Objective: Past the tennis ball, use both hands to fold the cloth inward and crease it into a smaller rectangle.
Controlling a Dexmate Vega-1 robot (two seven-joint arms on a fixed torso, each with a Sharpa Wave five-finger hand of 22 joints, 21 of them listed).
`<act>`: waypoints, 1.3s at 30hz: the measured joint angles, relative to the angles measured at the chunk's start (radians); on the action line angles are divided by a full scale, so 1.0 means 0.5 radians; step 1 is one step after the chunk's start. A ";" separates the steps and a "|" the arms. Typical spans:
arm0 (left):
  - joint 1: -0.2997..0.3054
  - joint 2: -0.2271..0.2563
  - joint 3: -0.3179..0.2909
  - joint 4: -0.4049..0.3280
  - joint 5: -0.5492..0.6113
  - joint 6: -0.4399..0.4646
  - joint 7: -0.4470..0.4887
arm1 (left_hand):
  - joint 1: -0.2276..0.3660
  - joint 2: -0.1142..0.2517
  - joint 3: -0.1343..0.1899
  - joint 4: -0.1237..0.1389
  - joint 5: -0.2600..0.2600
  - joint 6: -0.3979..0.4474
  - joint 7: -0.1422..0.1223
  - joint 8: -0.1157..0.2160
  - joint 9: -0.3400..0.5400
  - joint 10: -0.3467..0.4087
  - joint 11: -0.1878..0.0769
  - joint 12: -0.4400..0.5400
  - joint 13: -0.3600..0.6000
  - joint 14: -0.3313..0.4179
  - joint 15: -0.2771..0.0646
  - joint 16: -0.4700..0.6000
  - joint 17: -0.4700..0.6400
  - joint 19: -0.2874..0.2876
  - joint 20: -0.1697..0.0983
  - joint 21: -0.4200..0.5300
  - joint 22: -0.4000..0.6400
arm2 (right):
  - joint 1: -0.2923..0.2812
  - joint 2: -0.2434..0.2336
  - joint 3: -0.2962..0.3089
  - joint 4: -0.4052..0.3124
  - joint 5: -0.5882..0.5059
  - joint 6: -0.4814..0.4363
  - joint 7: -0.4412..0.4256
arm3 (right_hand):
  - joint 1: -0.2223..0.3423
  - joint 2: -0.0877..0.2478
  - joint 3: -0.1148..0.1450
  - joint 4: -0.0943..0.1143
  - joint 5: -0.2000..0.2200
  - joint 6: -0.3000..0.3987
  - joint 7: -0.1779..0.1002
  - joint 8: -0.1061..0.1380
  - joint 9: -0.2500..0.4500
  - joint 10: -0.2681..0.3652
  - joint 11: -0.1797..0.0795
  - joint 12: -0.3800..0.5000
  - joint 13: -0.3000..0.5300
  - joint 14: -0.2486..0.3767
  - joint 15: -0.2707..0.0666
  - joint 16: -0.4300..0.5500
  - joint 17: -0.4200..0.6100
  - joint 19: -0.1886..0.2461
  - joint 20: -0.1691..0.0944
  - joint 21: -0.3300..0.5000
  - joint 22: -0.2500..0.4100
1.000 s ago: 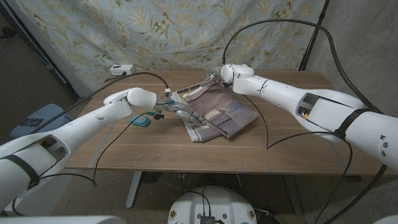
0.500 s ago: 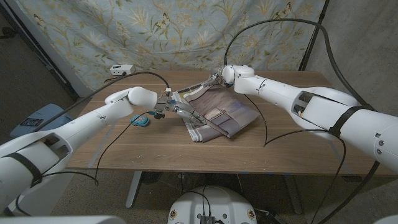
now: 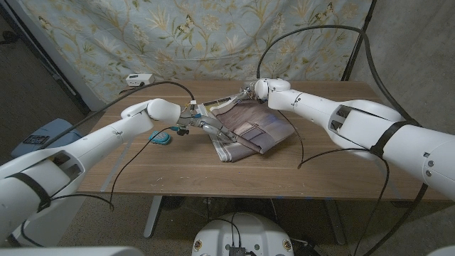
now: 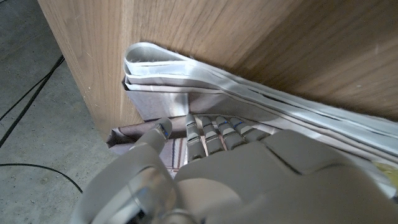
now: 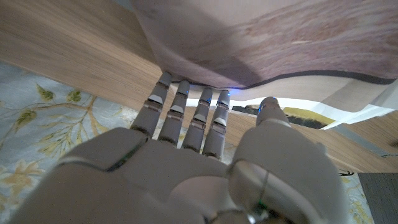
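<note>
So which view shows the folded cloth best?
The head view: the whole cloth lies on the table between both hands. The left wrist view shows its stacked folded edges; the right wrist view shows one raised edge.

Left hand (image 3: 202, 125) is covering part of the cloth (image 3: 249, 128); its fingertips (image 4: 205, 127) are showing on top of it in the left wrist view. Right hand (image 3: 245, 91) fingertips (image 5: 186, 87) are disappearing beneath the cloth's edge, grip unclear. A teal object (image 3: 161, 136), possibly a ball, is sitting in plain view beside the left arm. Both arms are running off the frame edges.
</note>
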 measured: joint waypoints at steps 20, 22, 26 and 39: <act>-0.026 -0.032 0.021 0.070 0.011 -0.058 0.012 | 0.000 0.000 0.000 0.000 0.001 0.000 0.000 0.000 0.000 0.000 0.000 0.000 0.002 -0.004 -0.004 0.007 0.002 -0.014 -0.014 -0.003 0.000 | -0.125 -0.292 0.054 -0.666 -0.106 -0.318 0.104 | -0.018 0.002 0.000 0.000 0.000 0.000 0.000 -0.001 0.008 0.011 0.010 -0.014 -0.008 0.011 -0.010 0.010 -0.017 -0.021 0.001 0.000 -0.002; -0.030 -0.040 0.027 0.080 0.013 -0.075 0.012 | 0.000 0.000 -0.006 -0.006 0.001 0.000 0.000 0.000 0.000 0.000 0.000 0.000 0.002 -0.007 -0.007 0.007 0.001 -0.018 -0.018 -0.010 -0.001 | -0.153 -0.346 0.070 -0.802 -0.116 -0.341 0.112 | -0.018 0.002 0.000 0.000 0.000 0.000 0.000 -0.001 0.008 0.011 0.011 -0.029 -0.008 0.011 -0.010 0.010 -0.017 -0.021 0.001 0.000 -0.002; -0.041 -0.048 0.032 0.107 0.013 -0.097 0.012 | 0.011 0.011 -0.009 -0.008 0.001 0.000 0.000 0.000 0.000 0.000 0.000 0.000 0.002 -0.006 -0.006 0.007 0.001 -0.018 -0.018 -0.010 -0.001 | -0.190 -0.412 0.094 -0.955 -0.156 -0.425 0.139 | -0.027 0.011 -0.008 0.008 0.000 0.000 0.000 -0.001 0.008 0.022 0.021 -0.031 -0.008 0.011 -0.010 0.010 -0.017 -0.031 0.012 0.000 -0.002; -0.076 -0.076 0.048 0.182 0.013 -0.162 0.003 | 0.011 0.011 -0.009 -0.008 0.001 0.000 0.000 0.000 0.000 0.000 0.000 0.000 0.002 -0.006 -0.006 0.006 0.000 -0.014 -0.022 -0.010 0.001 | -0.311 -0.593 0.155 -1.318 -0.263 -0.618 0.209 | -0.034 0.018 -0.008 0.008 0.000 0.000 0.000 -0.001 0.008 0.043 0.021 -0.031 -0.008 0.011 -0.010 0.010 -0.027 -0.031 0.012 0.006 -0.002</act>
